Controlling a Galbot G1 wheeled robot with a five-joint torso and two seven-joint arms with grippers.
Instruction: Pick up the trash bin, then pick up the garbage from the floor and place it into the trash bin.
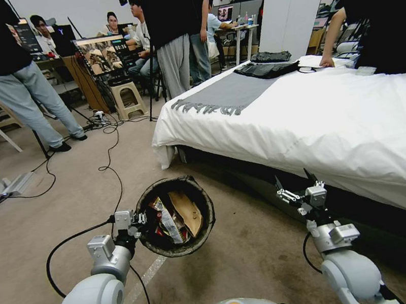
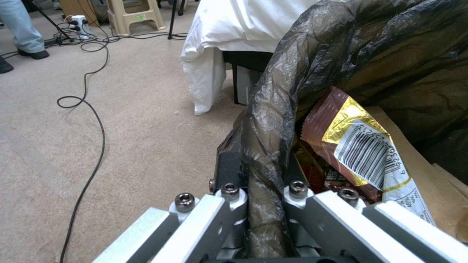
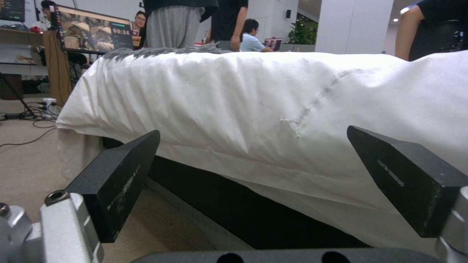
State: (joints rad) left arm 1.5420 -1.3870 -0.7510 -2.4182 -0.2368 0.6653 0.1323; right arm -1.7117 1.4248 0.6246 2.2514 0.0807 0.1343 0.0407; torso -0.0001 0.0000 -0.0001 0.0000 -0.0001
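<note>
— Left gripper point(image 1: 139, 222): status?
— Clamped on the trash bin point(image 1: 201, 224) rim, liner pinched between its fingers; bin held above the floor point(image 1: 27, 241), mouth tilted toward the robot, garbage point(image 1: 175, 218) inside.
— Right gripper point(image 1: 295, 184)?
— Jaws apart, empty, facing the bed point(image 1: 342, 119); bin lies to its left, nearer the left arm.

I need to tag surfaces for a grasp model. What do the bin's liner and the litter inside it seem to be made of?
The liner looks like thin dark plastic film: glossy, wrinkled, bunched where the left pincer is clamped on the trash bin's rim. The wrapper looks like shiny metallised foil-plastic with a printed barcode. The brown sheet appears to be matte creased paper.
</note>
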